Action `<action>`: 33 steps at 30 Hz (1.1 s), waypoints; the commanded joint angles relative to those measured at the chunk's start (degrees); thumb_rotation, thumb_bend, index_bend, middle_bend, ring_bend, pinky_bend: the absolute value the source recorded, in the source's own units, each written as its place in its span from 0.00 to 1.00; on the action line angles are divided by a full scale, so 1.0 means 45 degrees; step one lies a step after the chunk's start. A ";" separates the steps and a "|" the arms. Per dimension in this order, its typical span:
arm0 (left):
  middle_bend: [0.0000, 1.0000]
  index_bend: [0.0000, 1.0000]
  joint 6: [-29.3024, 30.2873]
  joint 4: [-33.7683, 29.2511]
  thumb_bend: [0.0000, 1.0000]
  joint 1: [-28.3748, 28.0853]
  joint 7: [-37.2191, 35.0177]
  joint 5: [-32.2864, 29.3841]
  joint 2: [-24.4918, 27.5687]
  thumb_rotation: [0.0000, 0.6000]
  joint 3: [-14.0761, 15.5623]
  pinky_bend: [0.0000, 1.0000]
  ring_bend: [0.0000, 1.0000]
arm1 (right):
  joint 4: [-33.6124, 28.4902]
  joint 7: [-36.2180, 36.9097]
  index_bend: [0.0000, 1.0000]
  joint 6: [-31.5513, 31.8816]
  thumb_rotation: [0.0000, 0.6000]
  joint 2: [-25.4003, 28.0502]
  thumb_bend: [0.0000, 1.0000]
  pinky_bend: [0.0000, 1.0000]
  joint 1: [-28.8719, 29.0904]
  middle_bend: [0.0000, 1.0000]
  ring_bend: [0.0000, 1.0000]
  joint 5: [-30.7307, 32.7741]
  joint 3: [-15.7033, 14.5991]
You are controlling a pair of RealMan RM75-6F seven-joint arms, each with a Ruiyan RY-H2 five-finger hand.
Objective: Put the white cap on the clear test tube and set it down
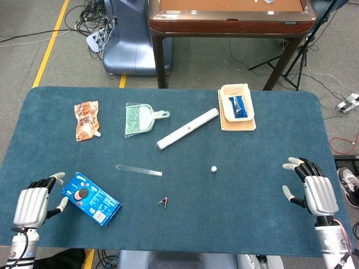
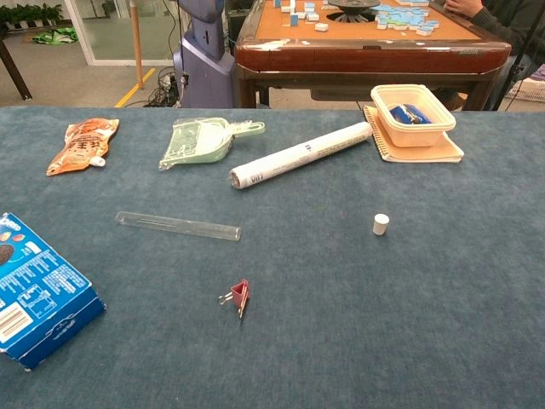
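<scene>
The clear test tube (image 1: pixel 139 170) (image 2: pixel 178 226) lies flat near the middle of the blue table. A small white cap (image 1: pixel 214 168) (image 2: pixel 381 224) stands on the cloth well to its right, apart from it. My left hand (image 1: pixel 35 204) hovers at the front left edge, fingers apart, holding nothing, beside the blue cookie box. At the front right edge my right hand (image 1: pixel 314 189) is also empty with fingers spread. Neither hand appears in the chest view.
A blue cookie box (image 1: pixel 91 198) lies by my left hand. A red binder clip (image 1: pixel 164 201) sits near the front centre. Further back are an orange pouch (image 1: pixel 86 120), a green dustpan (image 1: pixel 140 119), a white roll (image 1: pixel 187 128) and a cream tub on a notebook (image 1: pixel 237 106).
</scene>
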 commanded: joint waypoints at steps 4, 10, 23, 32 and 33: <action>0.39 0.26 -0.0064 -0.0018 0.25 -0.0061 -0.0209 0.0209 0.0042 1.00 -0.0041 0.35 0.36 | -0.0178 0.0153 0.32 -0.0032 1.00 0.0163 0.33 0.17 0.0069 0.20 0.13 -0.0072 0.0089; 0.42 0.28 -0.1241 0.0371 0.25 -0.1006 -0.0553 0.0727 0.0341 1.00 -0.0310 0.35 0.37 | -0.0588 0.0110 0.32 0.0097 1.00 0.0707 0.33 0.17 0.0275 0.20 0.13 -0.0170 0.0504; 0.84 0.36 -0.5171 0.3087 0.25 -0.4413 -0.1842 0.1198 -0.0656 1.00 -0.1146 0.76 0.73 | -0.1097 -0.0231 0.32 -0.0270 1.00 0.1169 0.33 0.17 0.0637 0.20 0.13 0.0245 0.0845; 1.00 0.41 -0.7599 0.4302 0.25 -0.6188 -0.1112 -0.0287 -0.2043 1.00 -0.1439 0.93 0.90 | -0.0987 -0.0078 0.32 -0.0498 1.00 0.1249 0.33 0.17 0.0699 0.20 0.13 0.0557 0.0838; 1.00 0.41 -0.7740 0.4440 0.25 -0.6329 -0.1038 -0.0450 -0.2212 1.00 -0.1483 0.94 0.90 | -0.0963 -0.0052 0.33 -0.0533 1.00 0.1250 0.33 0.17 0.0713 0.20 0.13 0.0584 0.0837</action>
